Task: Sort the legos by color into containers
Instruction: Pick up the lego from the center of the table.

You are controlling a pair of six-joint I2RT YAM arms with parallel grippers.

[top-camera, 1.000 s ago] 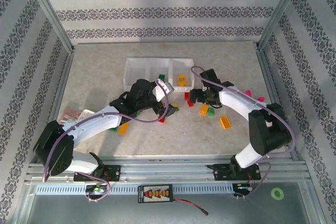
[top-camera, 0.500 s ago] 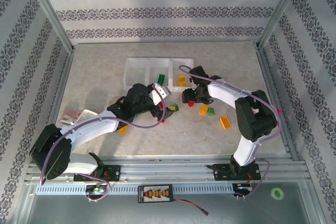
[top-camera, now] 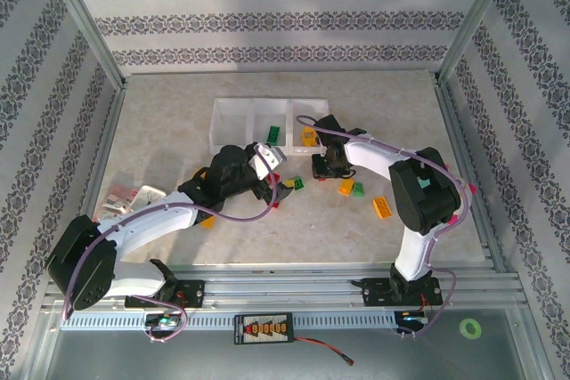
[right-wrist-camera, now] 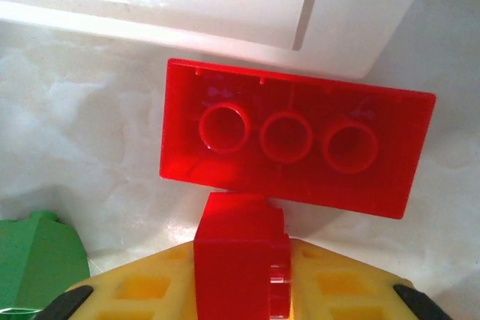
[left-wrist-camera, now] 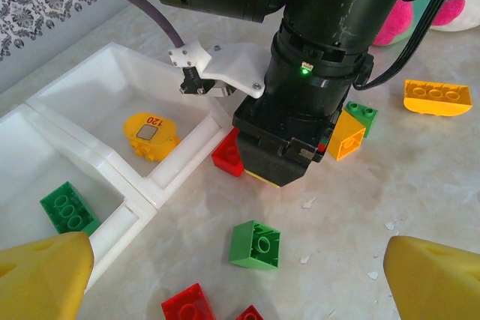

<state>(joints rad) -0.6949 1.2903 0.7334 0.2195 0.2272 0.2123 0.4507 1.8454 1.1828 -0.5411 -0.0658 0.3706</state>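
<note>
My right pincer [right-wrist-camera: 241, 269] is down at the bench [top-camera: 169, 122], clamped on a red lego [right-wrist-camera: 296, 148] that lies just beside the near wall of the containers [top-camera: 233, 124]. My left pincer [left-wrist-camera: 240, 282] hangs close by with its jaws spread wide, gripping nothing, over a loose green lego [left-wrist-camera: 255, 243]. A green brick [left-wrist-camera: 69, 207] sits in the middle bin and a yellow-orange piece [left-wrist-camera: 150, 134] in the right one.

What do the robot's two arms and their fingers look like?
The left arm and right arm have white shells with black joints; a purple cable runs along each. The fingers are yellow. Green lights glow on the right arm's black wrist.
</note>
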